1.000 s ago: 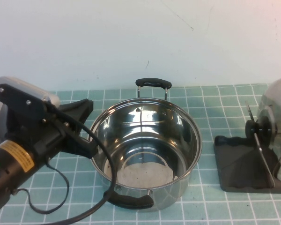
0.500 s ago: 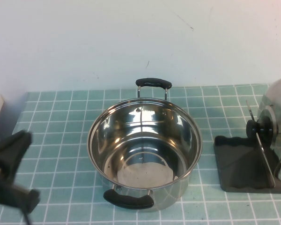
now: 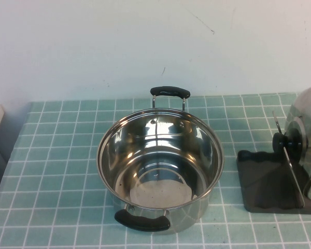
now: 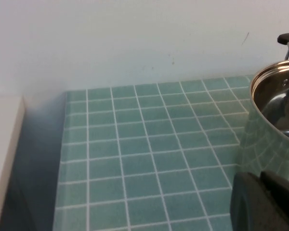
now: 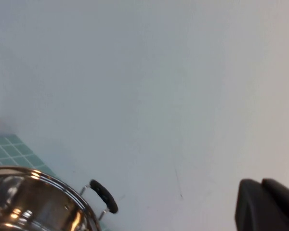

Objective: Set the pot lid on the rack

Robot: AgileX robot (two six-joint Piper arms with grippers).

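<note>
The pot lid (image 3: 307, 129) is shiny steel with a black knob (image 3: 292, 141). It stands on edge at the far right, among the wire dividers of the dark grey rack (image 3: 264, 181). Neither arm shows in the high view. In the left wrist view, my left gripper (image 4: 260, 177) is shut and empty, drawn back toward the near side. In the right wrist view, my right gripper (image 5: 261, 185) is shut and empty, raised and facing the white wall. The lid and rack are out of both wrist views.
The deep steel pot (image 3: 160, 171) with two black handles stands open in the middle of the teal tiled table (image 3: 57, 155). It also shows in the left wrist view (image 4: 274, 106) and the right wrist view (image 5: 33, 202). A white wall runs behind.
My left arm has pulled back from beside the pot, moving left and down, and has left the high view. The lid, rack and pot have not moved.
</note>
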